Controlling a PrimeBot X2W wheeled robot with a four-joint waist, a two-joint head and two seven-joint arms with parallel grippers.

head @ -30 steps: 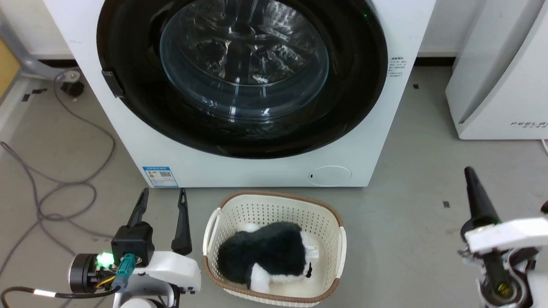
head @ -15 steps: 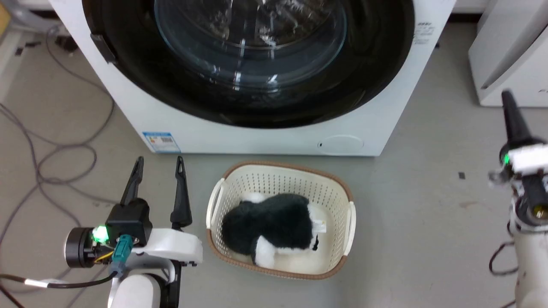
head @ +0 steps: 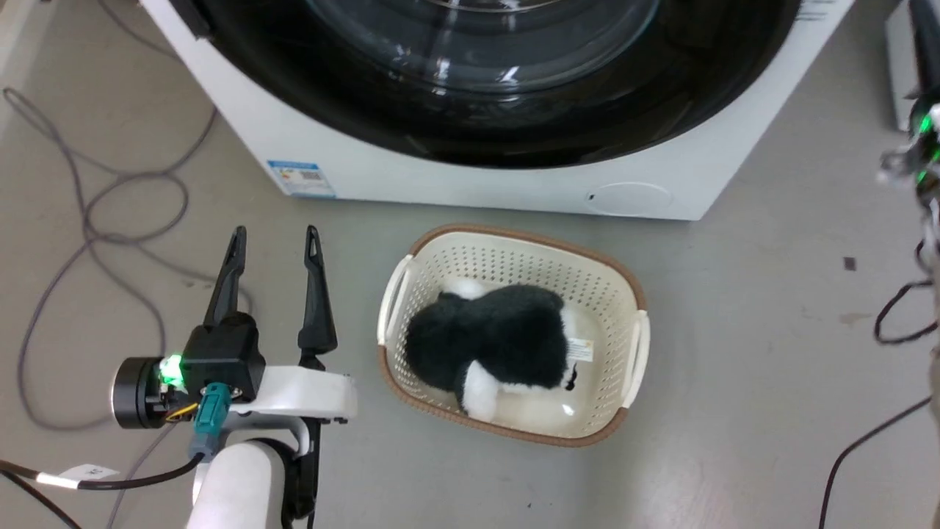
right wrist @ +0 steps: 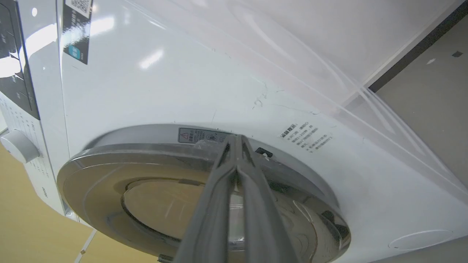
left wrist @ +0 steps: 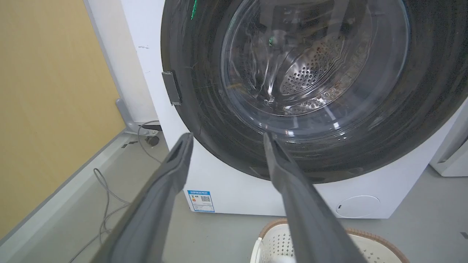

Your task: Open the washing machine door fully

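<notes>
**Changed:** head camera dipped. The right gripper (right wrist: 237, 138), clenched and empty, has climbed from 4 o'clock to 2 o'clock, with its tips at the rim of the washing machine door (right wrist: 146, 171).
**Door:** apparently shut at 12 o'clock on the washing machine (head: 455, 187); prying likely follows.
**Left gripper** (head: 275, 235): released, 8 o'clock.
**Obscured:** rim contact unclear; door top cropped.

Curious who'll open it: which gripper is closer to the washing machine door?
Right. The right gripper, shut, has its tips at the rim of the washing machine door; the left gripper hangs open, farther back, beside the basket.
</notes>
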